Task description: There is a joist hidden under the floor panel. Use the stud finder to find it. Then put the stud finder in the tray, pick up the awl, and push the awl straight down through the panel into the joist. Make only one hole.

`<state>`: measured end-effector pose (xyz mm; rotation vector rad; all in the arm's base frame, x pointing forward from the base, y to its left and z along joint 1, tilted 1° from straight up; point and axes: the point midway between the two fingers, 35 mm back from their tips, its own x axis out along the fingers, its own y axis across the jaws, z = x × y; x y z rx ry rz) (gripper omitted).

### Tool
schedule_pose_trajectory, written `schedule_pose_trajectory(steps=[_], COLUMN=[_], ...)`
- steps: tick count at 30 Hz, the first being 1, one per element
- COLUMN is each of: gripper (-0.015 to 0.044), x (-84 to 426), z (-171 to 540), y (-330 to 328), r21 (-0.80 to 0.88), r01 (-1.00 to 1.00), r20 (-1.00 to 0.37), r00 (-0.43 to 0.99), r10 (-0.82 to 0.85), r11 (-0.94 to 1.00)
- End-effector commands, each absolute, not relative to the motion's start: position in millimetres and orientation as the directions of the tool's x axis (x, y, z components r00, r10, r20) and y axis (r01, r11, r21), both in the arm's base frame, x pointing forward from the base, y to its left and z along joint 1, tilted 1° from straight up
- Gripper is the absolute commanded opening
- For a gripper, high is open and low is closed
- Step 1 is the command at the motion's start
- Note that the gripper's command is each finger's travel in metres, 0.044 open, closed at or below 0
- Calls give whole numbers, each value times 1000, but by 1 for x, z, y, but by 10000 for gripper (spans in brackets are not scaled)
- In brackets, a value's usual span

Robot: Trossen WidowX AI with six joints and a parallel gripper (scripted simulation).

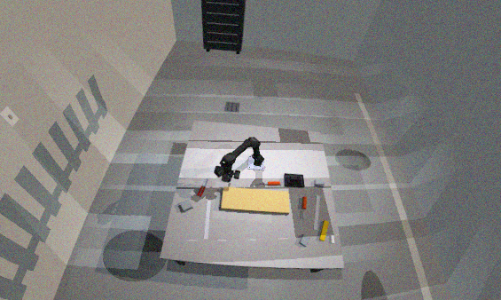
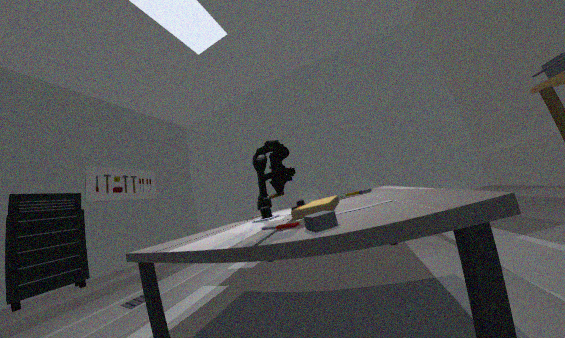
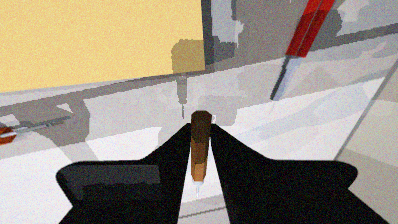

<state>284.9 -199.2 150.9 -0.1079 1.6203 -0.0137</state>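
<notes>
Brown-handled, the awl (image 3: 201, 145) was pinched between the jaws of the gripper (image 1: 231, 176) (image 2: 280, 193) (image 3: 200, 127), raised above the table (image 1: 250, 253) (image 2: 422, 212) (image 3: 125, 150). Near it lay the yellow panel (image 1: 255, 200) (image 2: 316, 205) (image 3: 100, 40). On one side was a red-handled tool (image 1: 201, 191) (image 2: 287, 226) (image 3: 307, 30); across, beyond an orange-handled screwdriver (image 1: 273, 183) (image 3: 7, 135), sat the black tray (image 1: 293, 175). Farther out, a yellow tool (image 1: 324, 231) rested near the table's edge.

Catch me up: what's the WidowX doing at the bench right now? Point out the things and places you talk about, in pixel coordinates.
The arm's gripper (image 1: 230, 174) (image 3: 200, 127) is shut on the wooden-handled awl (image 3: 200, 145), holding it above the table near an end of the yellow panel (image 1: 255, 200) (image 2: 316, 206) (image 3: 100, 40). The awl's tip isn't in the panel, so the push is still to come. The black tray (image 1: 293, 180) sits off the panel's other end; what's in it is too dark to name. A red-handled screwdriver (image 1: 201, 191) (image 2: 288, 226) (image 3: 308, 30) lies nearby.
</notes>
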Motion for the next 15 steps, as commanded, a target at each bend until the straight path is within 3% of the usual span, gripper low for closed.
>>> schedule_pose_trajectory(steps=[1, 15], gripper=[0, 0], x=[284, 281], z=[160, 186], y=[-201, -207], r21=[-168, -459], r01=[-31, 166], r20=[-986, -867], r00=[-10, 131], r10=[-169, -480], r11=[985, 873])
